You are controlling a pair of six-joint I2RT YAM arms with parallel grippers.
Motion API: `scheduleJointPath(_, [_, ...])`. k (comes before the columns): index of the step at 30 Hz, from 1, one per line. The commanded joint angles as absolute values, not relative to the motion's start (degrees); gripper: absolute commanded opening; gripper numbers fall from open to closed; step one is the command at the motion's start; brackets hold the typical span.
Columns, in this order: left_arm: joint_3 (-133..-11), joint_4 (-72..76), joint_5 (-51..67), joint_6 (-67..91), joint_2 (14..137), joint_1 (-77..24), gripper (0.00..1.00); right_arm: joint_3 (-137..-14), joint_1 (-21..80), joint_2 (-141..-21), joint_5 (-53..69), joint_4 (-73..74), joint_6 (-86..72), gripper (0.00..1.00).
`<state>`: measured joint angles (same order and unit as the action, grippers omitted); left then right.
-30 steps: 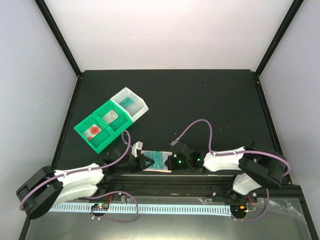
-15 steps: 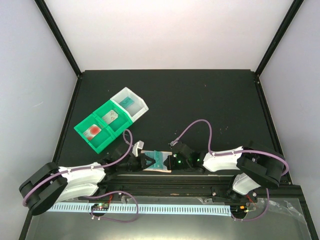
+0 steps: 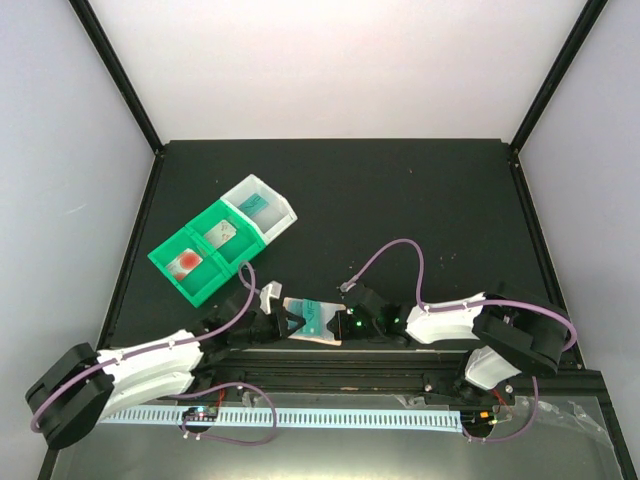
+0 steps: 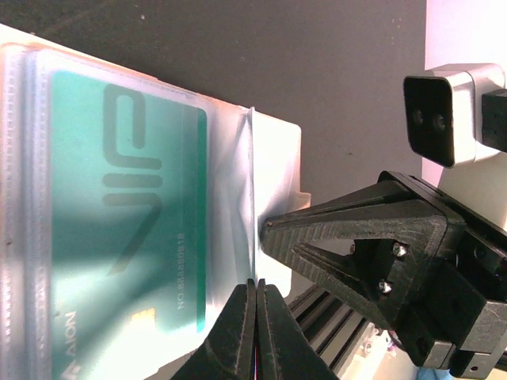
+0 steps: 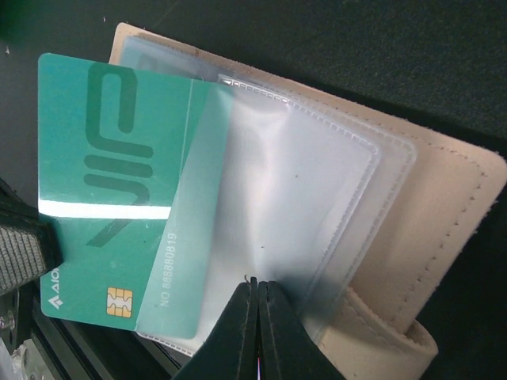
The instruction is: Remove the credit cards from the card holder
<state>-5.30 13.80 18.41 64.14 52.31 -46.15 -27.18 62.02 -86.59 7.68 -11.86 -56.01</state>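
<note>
Left wrist: teal card (image 4: 127, 222) cut off at bottom edge, holder (image 4: 277, 150) at left and bottom. Right wrist: card's right half veiled by cloudy sleeve (image 5: 293, 206). Top: cards in bins (image 3: 232, 270) too small to read.

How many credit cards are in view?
4: teal card in the white plastic bin, pale grey card and red-blotched card in the green bin, second teal card partly out of the tan card holder. More may hide inside.

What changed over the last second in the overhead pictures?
The left arm's elbow swung back toward the near left corner, drawing the left gripper slightly leftward. Nothing was taken or released: both it and the right gripper stayed shut at the card holder. The right arm and bins are unchanged.
</note>
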Motion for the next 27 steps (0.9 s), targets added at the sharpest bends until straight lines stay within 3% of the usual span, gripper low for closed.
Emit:
scheduleJointPath(1, [-7.0,9.0,14.1,62.7,49.0,-45.9,0.02,-26.1,62.3,-88.3,5.6,-6.4,-54.9,0.01])
scheduleJointPath(14, [-8.5,-5.1,8.8,60.6,34.7,-45.9,0.02,-28.8,62.3,-82.9,5.0,-1.3,-49.8,0.03])
scheduleJointPath(27, [-13.9,-13.0,20.3,51.4,24.8,-45.8,0.02,-37.3,61.6,-60.5,6.9,14.1,-33.3,0.19])
